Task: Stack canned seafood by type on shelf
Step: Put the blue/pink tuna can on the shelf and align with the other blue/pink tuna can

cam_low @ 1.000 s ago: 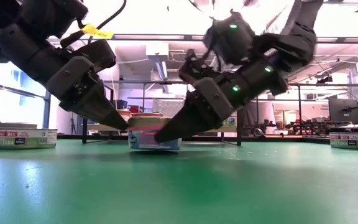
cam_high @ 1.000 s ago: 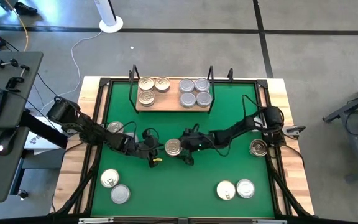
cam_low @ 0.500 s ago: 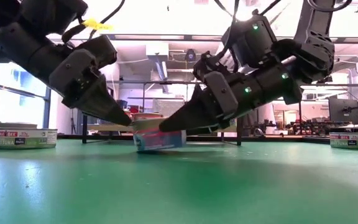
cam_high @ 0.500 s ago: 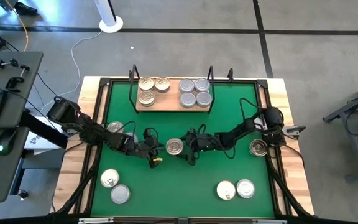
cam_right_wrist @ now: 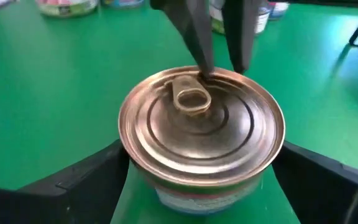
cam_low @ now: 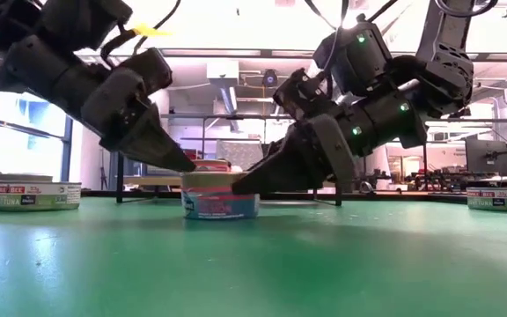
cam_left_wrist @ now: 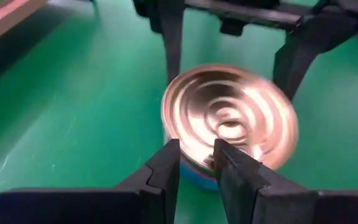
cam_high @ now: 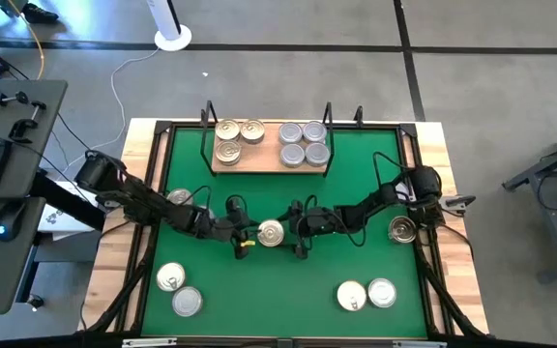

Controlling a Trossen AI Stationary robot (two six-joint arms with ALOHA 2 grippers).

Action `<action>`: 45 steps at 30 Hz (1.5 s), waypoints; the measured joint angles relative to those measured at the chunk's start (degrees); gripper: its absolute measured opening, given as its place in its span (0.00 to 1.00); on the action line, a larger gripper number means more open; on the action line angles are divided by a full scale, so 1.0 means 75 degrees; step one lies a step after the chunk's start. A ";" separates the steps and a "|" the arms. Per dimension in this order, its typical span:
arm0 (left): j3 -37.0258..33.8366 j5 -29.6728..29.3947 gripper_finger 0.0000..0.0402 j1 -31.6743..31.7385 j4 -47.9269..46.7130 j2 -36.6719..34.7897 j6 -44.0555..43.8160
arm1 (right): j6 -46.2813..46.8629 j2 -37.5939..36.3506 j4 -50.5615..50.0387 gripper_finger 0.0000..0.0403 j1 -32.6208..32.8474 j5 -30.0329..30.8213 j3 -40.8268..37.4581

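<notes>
The right gripper (cam_high: 293,235), wide open, is straddling the can (cam_high: 271,233); the left gripper (cam_high: 247,235), at its nine o'clock, is staying narrow.

Glossy gold-tinted metal tin (cam_right_wrist: 201,134) with ridged lid, smooth green mat (cam_high: 259,290) faintly reflective, pale wooden shelf (cam_high: 267,145), matt black pincer fingers (cam_left_wrist: 166,177)

Gold-lidded can (cam_right_wrist: 201,134) (pink-and-blue label) on green mat (cam_high: 259,290), tan shelf (cam_high: 264,162).

Seven tins (cam_high: 303,142) sit grouped on the tan shelf (cam_high: 269,158); one gold-lidded tin (cam_high: 271,233) stands upright mid-mat.
</notes>
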 joint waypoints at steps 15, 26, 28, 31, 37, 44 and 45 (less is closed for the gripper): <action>-0.0006 0.0260 0.21 0.0419 0.1013 0.0724 0.0789 | -0.0343 -0.0006 -0.1724 0.93 -0.0424 -0.0822 0.0818; -0.0006 0.0320 0.21 0.0455 0.1018 0.0688 0.0766 | -0.0385 -0.0006 -0.1841 0.92 -0.0536 -0.0993 0.0825; -0.0006 0.0325 0.21 0.0455 0.0949 0.0610 0.0651 | -0.0356 -0.0006 -0.1816 0.89 -0.0541 -0.0981 0.0825; -0.0020 0.0315 0.21 0.0452 0.0811 0.0459 0.0513 | -0.0315 0.0005 -0.1790 0.83 -0.0544 -0.0939 0.0822; -0.0020 0.0330 0.21 0.0441 -0.0212 -0.0102 0.0124 | 0.0110 0.0419 -0.1273 0.70 -0.0550 -0.0915 0.0788; -0.0012 0.0313 0.21 0.0271 -0.1965 -0.1163 -0.0576 | 0.0503 0.0542 -0.0977 0.48 -0.0254 0.0003 0.0769; -0.0012 0.0265 0.21 0.0230 -0.2168 -0.1297 -0.0630 | 0.0504 0.0542 -0.0890 0.45 -0.0218 0.0117 0.0765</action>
